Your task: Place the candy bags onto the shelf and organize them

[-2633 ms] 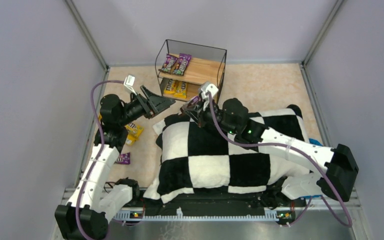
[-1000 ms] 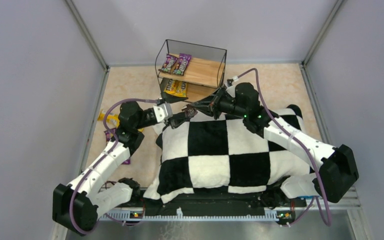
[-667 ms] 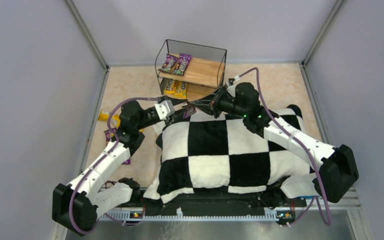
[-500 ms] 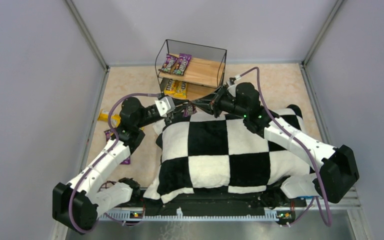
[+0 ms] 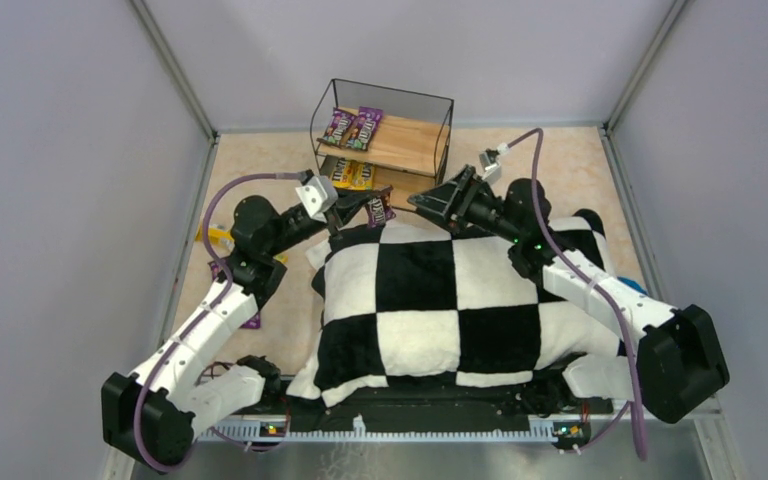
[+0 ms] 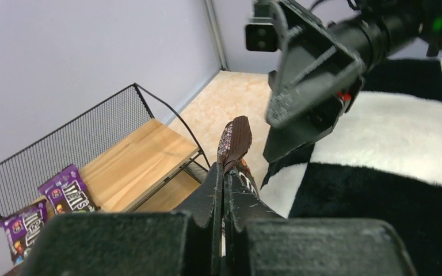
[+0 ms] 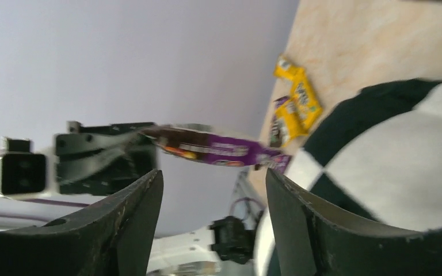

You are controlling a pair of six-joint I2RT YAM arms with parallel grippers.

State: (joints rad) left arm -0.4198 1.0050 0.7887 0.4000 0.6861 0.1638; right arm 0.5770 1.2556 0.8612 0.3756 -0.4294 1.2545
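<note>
Candy bags, location: two purple bags (image 5: pixel 365 128) lie side by side at the left end of the shelf's (image 5: pixel 415 140) upper board, and yellow bags (image 5: pixel 350 176) sit on the lower board beneath them. One further purple bag, the held bag (image 5: pixel 378 210), is in the air just in front of the shelf, over the far edge of the checkered cushion (image 5: pixel 430 300). Loose bags lie on the table (image 5: pixel 550 165) to the left of the cushion: three yellow ones (image 5: pixel 216 238) partly hidden by the left arm, and a purple one (image 5: pixel 250 319) nearer the bases.

Left gripper (image 5: pixel 358 212): fingers pressed together on the near end of the held bag.

Right gripper (image 5: pixel 418 200): fingers apart with nothing between them, its tips close to the held bag but clear of it.

Differences between views:
- The top view shows both grippers facing each other with the held bag between them.
- The left wrist view shows the held bag edge-on, rising from the closed fingers (image 6: pixel 216 190), with the right gripper just beyond it and the bare right part of the upper board.
- The right wrist view, which is blurred, shows the bag's long printed face reaching out from the left gripper, beyond its own spread fingers (image 7: pixel 135 221). It also shows three yellow bags on the table by the cushion's corner.
</note>
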